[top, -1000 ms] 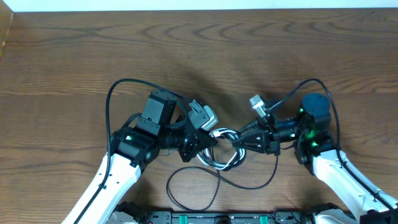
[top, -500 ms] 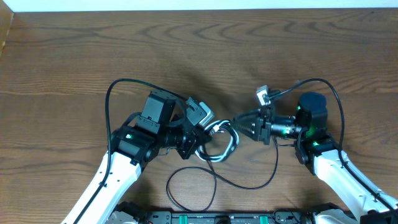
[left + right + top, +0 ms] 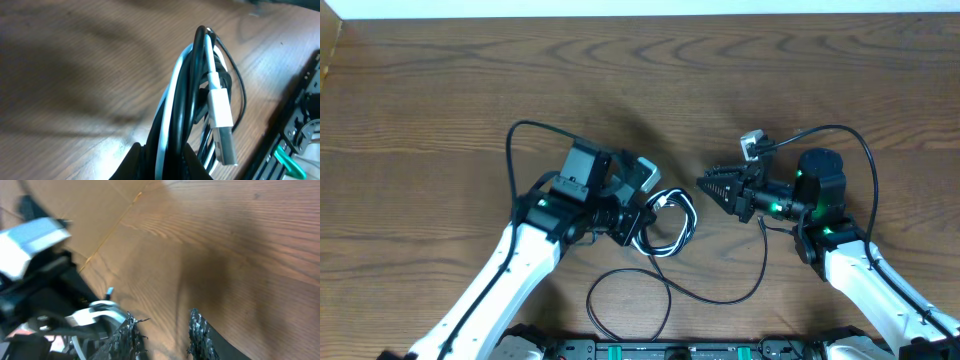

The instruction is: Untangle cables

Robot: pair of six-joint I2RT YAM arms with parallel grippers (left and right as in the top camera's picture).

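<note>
My left gripper (image 3: 636,222) is squeezed tight on the bunch of thin black and white cords (image 3: 672,212) in the middle of the brown wooden table (image 3: 430,90). My right gripper (image 3: 708,184) has its fingers a little apart, holds nothing, and points at the bunch from close by.

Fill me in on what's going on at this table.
Two robot arms are working on a tangle of cables. The left gripper is shut on the bundle of cables, black cords with one white cord running through them. The right gripper stands apart from the bundle with its jaws open and empty, pointing toward it. A thin black cord lies in a loose loop on the table.
</note>
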